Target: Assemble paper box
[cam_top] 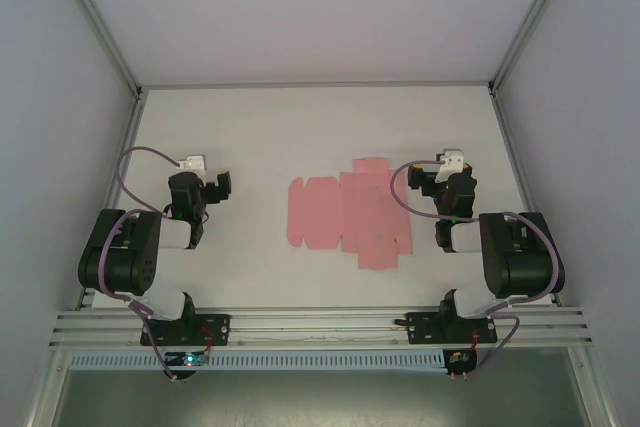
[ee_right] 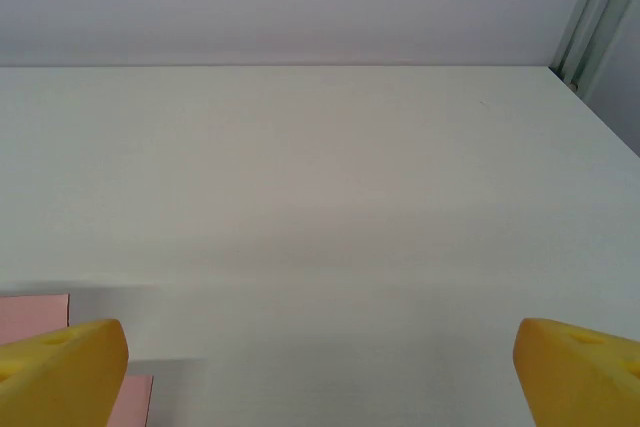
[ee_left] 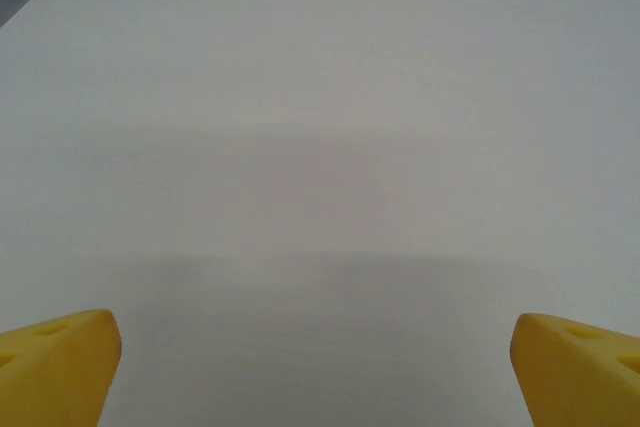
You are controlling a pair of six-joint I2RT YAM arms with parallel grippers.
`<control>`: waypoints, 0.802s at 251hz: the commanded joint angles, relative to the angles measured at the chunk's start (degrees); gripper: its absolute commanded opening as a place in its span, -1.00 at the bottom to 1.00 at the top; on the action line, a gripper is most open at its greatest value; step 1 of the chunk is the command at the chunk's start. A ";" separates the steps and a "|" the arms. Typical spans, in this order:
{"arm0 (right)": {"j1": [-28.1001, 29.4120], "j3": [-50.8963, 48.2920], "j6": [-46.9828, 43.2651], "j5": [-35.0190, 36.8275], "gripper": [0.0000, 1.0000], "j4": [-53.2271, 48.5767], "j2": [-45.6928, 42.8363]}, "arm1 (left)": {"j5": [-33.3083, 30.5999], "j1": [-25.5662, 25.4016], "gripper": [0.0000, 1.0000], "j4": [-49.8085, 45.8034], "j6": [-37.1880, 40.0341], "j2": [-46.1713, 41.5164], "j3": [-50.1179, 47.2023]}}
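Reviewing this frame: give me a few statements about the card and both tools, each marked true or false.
1. The paper box lies as a flat, unfolded sheet on the table. True.
2. The left tool grips a flap. False: it is open over bare table, holding nothing.
3. The sheet lies nearer the right tool than the left one. True.
4. The right tool is shut. False: its jaws stand wide apart and empty.
5. The card is blue. False: it is pink.
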 commanded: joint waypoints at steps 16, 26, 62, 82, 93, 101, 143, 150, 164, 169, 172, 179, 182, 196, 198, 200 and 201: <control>0.84 0.20 -0.27 0.32 0.96 0.59 -0.72 | -0.83 -0.31 0.99 1.74 1.06 -0.50 0.89; 0.86 0.24 -0.20 0.33 0.96 0.59 -0.72 | -0.82 -0.29 0.99 1.82 1.09 -0.50 0.82; 0.77 0.31 -0.10 0.28 0.97 0.56 -0.60 | -0.85 -0.30 1.00 1.77 1.06 -0.50 0.87; 0.76 0.33 -0.03 0.25 0.96 0.60 -0.57 | -0.85 -0.29 0.99 1.82 1.13 -0.50 0.89; 0.49 0.23 0.20 -0.09 0.97 0.63 -0.67 | -0.82 -0.28 1.00 1.83 1.05 -0.50 0.86; 0.25 0.19 0.36 -0.50 0.97 0.67 -0.73 | -0.90 -0.27 1.00 1.91 1.09 -0.50 0.73; 0.25 0.24 0.35 -0.34 0.97 0.76 -0.58 | -0.91 -0.27 0.99 1.91 1.12 -0.50 0.86; 0.25 0.15 0.37 -0.34 0.97 0.76 -0.73 | -0.90 -0.26 0.99 1.83 1.06 -0.51 0.89; 0.20 0.13 0.39 -0.35 0.96 0.76 -0.70 | -0.80 -0.27 0.99 1.82 1.00 -0.50 0.82; 0.29 0.20 0.35 -0.36 0.97 0.82 -0.66 | -0.86 -0.27 1.00 1.86 1.03 -0.53 0.83; 0.25 0.23 0.35 -0.33 0.97 0.77 -0.62 | -0.77 -0.27 0.99 1.83 1.04 -0.51 0.86; 0.24 0.22 0.35 -0.34 0.97 0.73 -0.58 | -0.64 -0.19 0.99 1.71 0.90 -0.47 0.91; 0.25 0.28 0.36 -0.36 0.97 0.76 -0.58 | -0.59 -0.19 1.00 1.73 0.93 -0.50 0.91; 0.34 0.15 0.26 -0.33 0.97 0.68 -0.62 | -0.49 -0.18 0.99 1.74 0.94 -0.50 0.92; 0.27 0.17 0.26 -0.35 0.97 0.68 -0.63 | -0.47 -0.16 0.99 1.74 0.96 -0.50 0.92; 0.23 0.22 0.26 -0.36 0.97 0.72 -0.59 | -0.47 -0.14 0.99 1.74 0.96 -0.57 0.90; 0.24 0.23 0.26 -0.36 0.96 0.74 -0.59 | -0.47 -0.16 1.00 1.74 0.92 -0.54 0.90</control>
